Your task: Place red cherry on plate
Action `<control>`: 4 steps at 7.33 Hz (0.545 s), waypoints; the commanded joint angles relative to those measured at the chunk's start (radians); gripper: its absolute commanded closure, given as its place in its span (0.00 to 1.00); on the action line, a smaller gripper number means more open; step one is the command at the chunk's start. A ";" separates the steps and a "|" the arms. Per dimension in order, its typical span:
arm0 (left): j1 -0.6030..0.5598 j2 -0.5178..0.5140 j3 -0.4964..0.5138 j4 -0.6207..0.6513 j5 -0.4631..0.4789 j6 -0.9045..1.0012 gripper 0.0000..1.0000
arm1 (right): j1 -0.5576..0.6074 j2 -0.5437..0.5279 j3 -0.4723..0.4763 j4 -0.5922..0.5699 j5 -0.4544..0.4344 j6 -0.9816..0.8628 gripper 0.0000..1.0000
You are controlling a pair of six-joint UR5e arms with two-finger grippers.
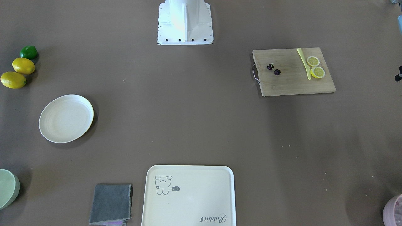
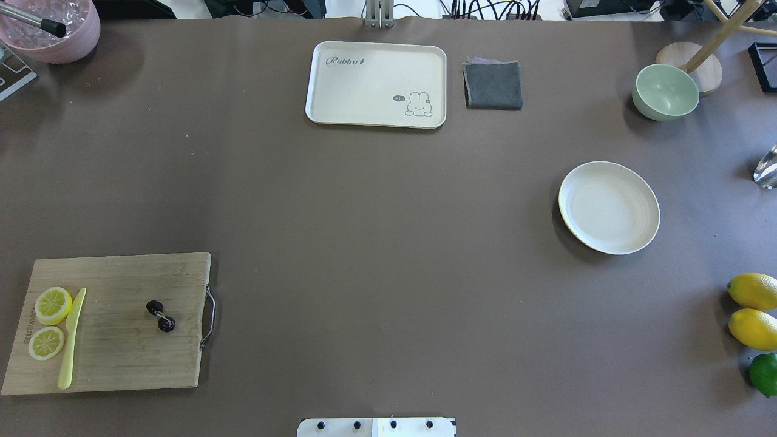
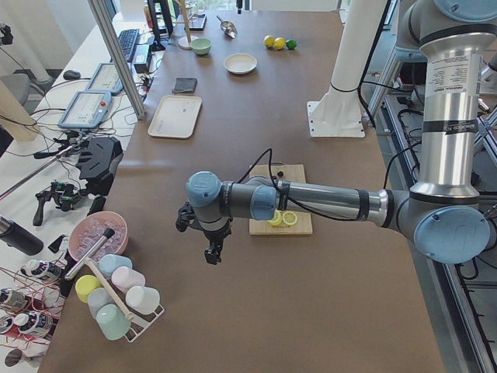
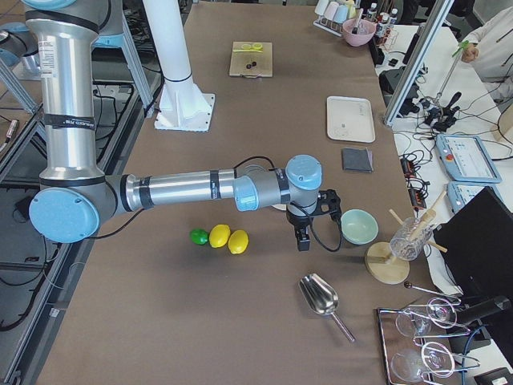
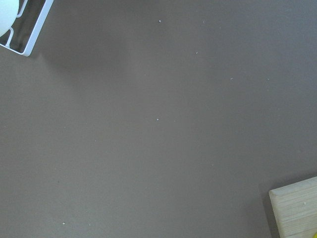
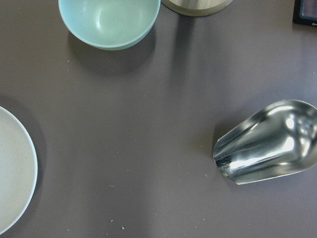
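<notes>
The red cherry point(image 1: 273, 69) point(image 2: 160, 315), two dark glossy balls on one stem, lies on a wooden cutting board point(image 1: 295, 81) point(image 2: 115, 358) beside two lemon slices and a yellow knife. The plate point(image 1: 66, 118) point(image 2: 609, 207) sits far across the table with nothing on it, and its rim point(image 6: 15, 198) shows at the right wrist view's left edge. My left gripper point(image 3: 211, 252) hangs over bare table short of the board. My right gripper point(image 4: 303, 241) hovers near the plate and the green bowl. Both show only in side views, so I cannot tell whether they are open or shut.
A cream tray point(image 2: 376, 84) with a drawing and a grey cloth point(image 2: 493, 85) lie at the far edge. A pale green bowl point(image 2: 665, 91), two lemons point(image 2: 754, 309), a lime point(image 2: 765, 374) and a metal scoop point(image 6: 267, 144) are on the plate's side. A pink bowl point(image 2: 54, 27) stands far left.
</notes>
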 commanded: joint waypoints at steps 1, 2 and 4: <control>0.000 -0.007 0.000 0.002 0.000 -0.002 0.02 | 0.000 0.000 0.001 0.006 0.012 0.000 0.00; 0.000 -0.014 -0.003 0.002 0.000 -0.003 0.02 | 0.000 0.000 -0.002 0.006 0.017 0.000 0.00; 0.001 -0.008 -0.011 -0.011 0.000 -0.005 0.02 | 0.000 -0.003 0.001 0.010 0.017 0.000 0.00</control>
